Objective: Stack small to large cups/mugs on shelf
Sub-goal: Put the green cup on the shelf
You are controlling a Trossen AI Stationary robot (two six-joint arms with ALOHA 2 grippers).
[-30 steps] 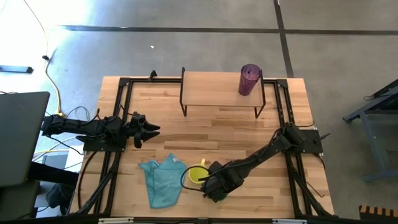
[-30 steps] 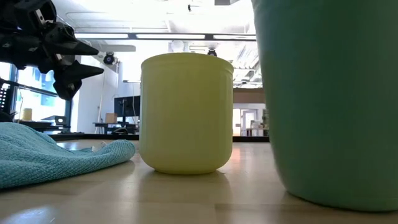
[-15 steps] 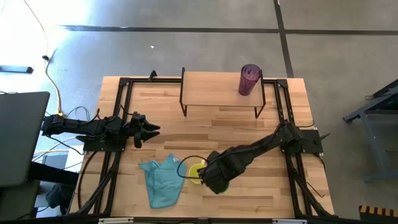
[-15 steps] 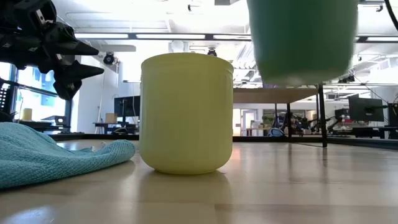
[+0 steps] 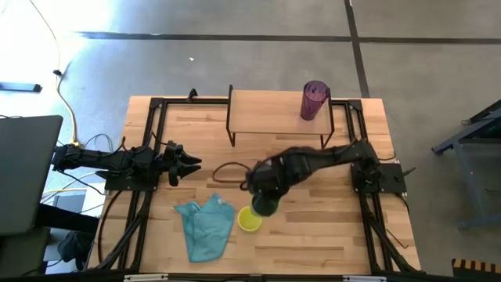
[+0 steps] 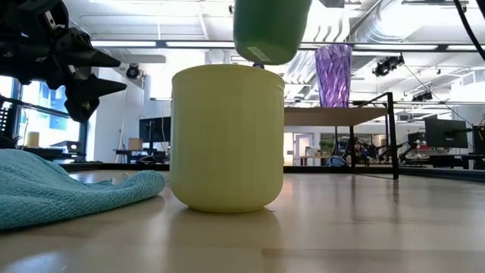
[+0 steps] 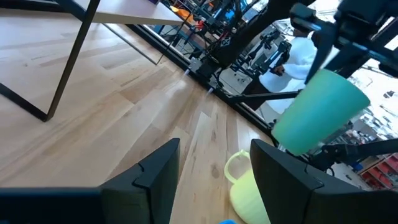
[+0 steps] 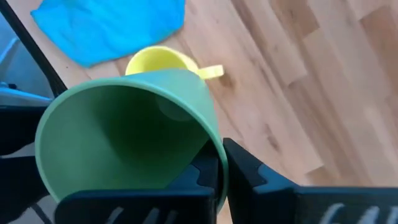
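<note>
My right gripper (image 5: 264,196) is shut on the green cup (image 6: 269,29), which it holds in the air above the small yellow mug (image 5: 250,220). The mug stands on its base on the table and also shows in the low view (image 6: 227,136). The translucent purple tumbler (image 5: 315,100) stands upright at the right end of the light-wood shelf (image 5: 274,113). My left gripper (image 5: 190,164) is open and empty near the table's left side, well away from the cups. My right gripper holds the green cup by its wall at the rim (image 8: 211,146), one finger inside the cup and one outside. The fingers come from above, slanting down. The cup (image 7: 320,112) hangs below them, tilted with its mouth up, clear of the table and the mug.
A teal cloth (image 5: 205,227) lies crumpled left of the yellow mug. The shelf's thin dark legs (image 5: 230,125) stand at the table's far side. Bare wood lies between the shelf and the mug. A dark cable (image 5: 227,168) loops beside my right arm.
My right gripper has lifted the green cup off the table near the front edge and carried it up and toward the far edge, to just above the yellow mug. The mug, the cloth and the tumbler have stayed in place.
</note>
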